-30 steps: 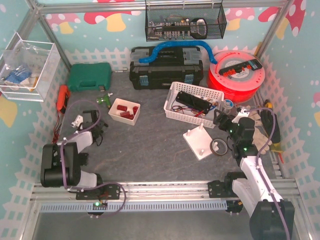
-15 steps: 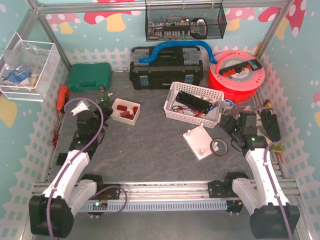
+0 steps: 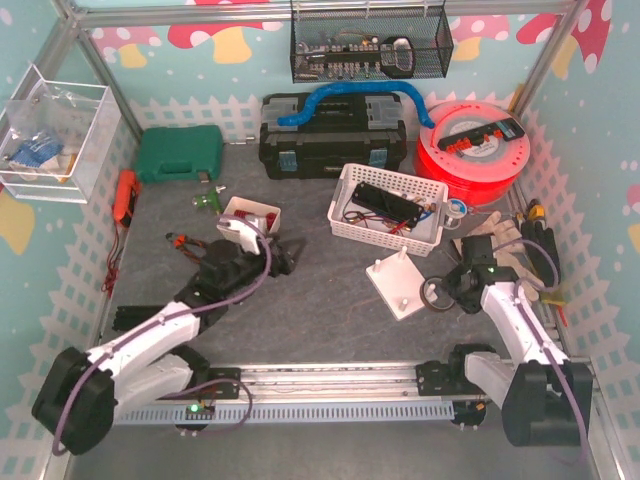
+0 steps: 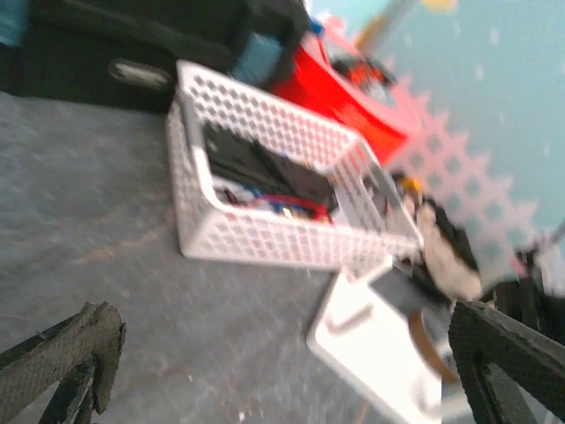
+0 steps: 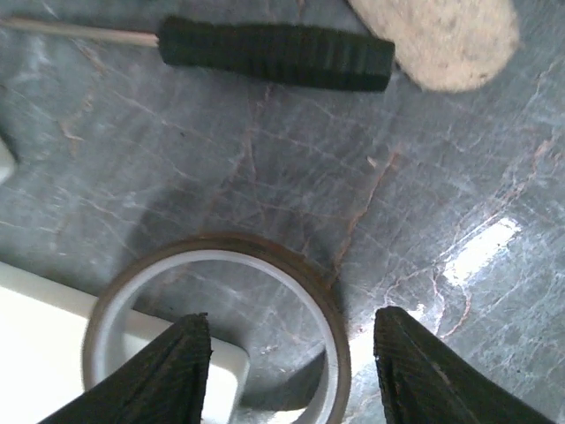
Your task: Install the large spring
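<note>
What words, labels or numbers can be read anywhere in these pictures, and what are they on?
None can be read.
The black toolbox carries an oval badge: blurred.
The red spool carries a black strip with white marks: too small to read.

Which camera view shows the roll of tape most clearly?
The right wrist view: the roll of tape is close, sharp, and seen from above at a slight tilt as a ring cut off at the bottom edge. The top external view shows only a small dark ring; in the left wrist view it is blurred at the edge.
</note>
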